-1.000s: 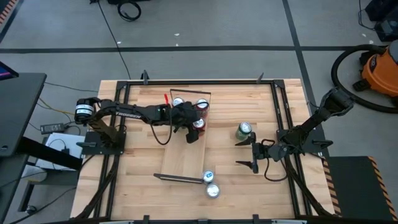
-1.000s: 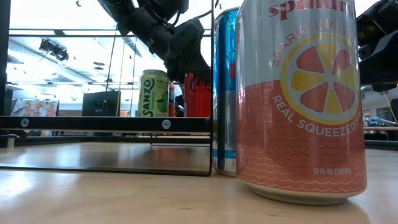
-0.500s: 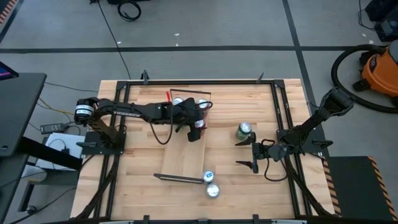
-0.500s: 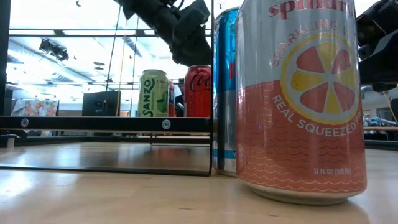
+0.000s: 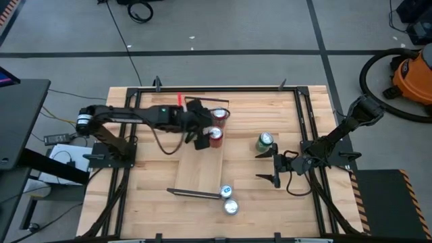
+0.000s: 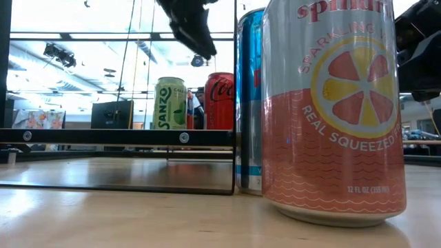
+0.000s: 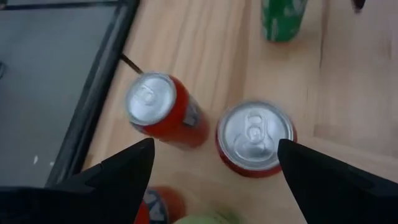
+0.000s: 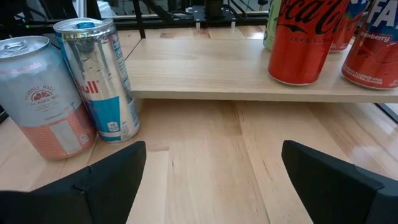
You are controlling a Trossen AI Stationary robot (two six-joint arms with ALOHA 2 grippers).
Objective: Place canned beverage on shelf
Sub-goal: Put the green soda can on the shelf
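- From above: my left tool (image 5: 200, 132) hangs over the far end of the shelf (image 5: 196, 169), fingers apart and empty, just beside the red cola can (image 5: 215, 137) standing there. My right tool (image 5: 268, 167) waits spread wide over the table (image 5: 256, 209), near the green can (image 5: 264, 142). I count about three can tops at the shelf's far end, though my arm hides part of that cluster, then one green can off the shelf and two cans just past the shelf's near end.
- At table level: the grapefruit can (image 6: 333, 110) and the blue can (image 6: 248, 103) stand on bare table; a green Sanzo can (image 6: 171, 103) and the cola can show beyond.
- Left wrist: two red cans stand upright between my spread fingers, a third partly seen.
- Right wrist: the Red Bull can (image 8: 99, 78) and the grapefruit can stand side by side before the shelf's edge. I judge these thin-walled, smooth, fairly heavy if full; I would grip mid-body, gently, keeping them upright.
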